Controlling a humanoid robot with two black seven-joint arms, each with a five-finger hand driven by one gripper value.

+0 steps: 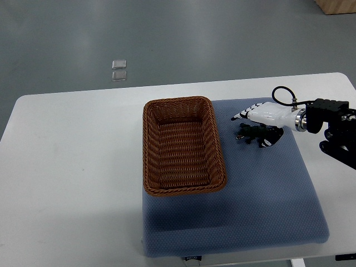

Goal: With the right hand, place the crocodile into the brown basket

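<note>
Reaching in from the picture's right edge, the right hand [260, 118] hangs low over the crocodile [250, 133], its white palm and dark-tipped fingers [240, 116] pointing left toward the basket. Whether the fingers are closed on the toy or only spread above it cannot be told from this steep view, since the hand covers the toy's upper part. What shows of the crocodile is a small dark green shape lying on the blue mat [261, 206], just under and a little left of the hand, with a dark and white piece showing at its right end. It lies to the right of the brown basket [149, 150], near the basket's far right corner but apart from its rim. The basket is a rectangular woven tray, standing upright with its long side running away from the robot, the whole of it on the mat, along the mat's left edge.
</note>
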